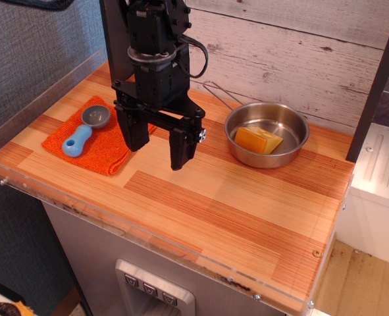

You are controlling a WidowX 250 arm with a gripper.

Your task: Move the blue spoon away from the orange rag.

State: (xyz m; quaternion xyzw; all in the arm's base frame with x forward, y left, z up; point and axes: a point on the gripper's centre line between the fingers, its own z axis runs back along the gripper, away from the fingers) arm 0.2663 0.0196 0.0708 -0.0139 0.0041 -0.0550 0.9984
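The blue spoon [82, 132] lies on the orange rag [103, 146] at the left of the wooden table, its grey bowl toward the back and its light-blue handle toward the front. My gripper [157, 147] hangs above the table just right of the rag, its two black fingers spread wide apart and empty. The left finger overlaps the rag's right edge in the view. The gripper is apart from the spoon, to its right.
A steel pan [267, 134] with a wire handle sits at the back right, holding a yellow-orange wedge [258, 139]. A clear acrylic rim [148, 238] edges the table at the front and left. A plank wall stands behind.
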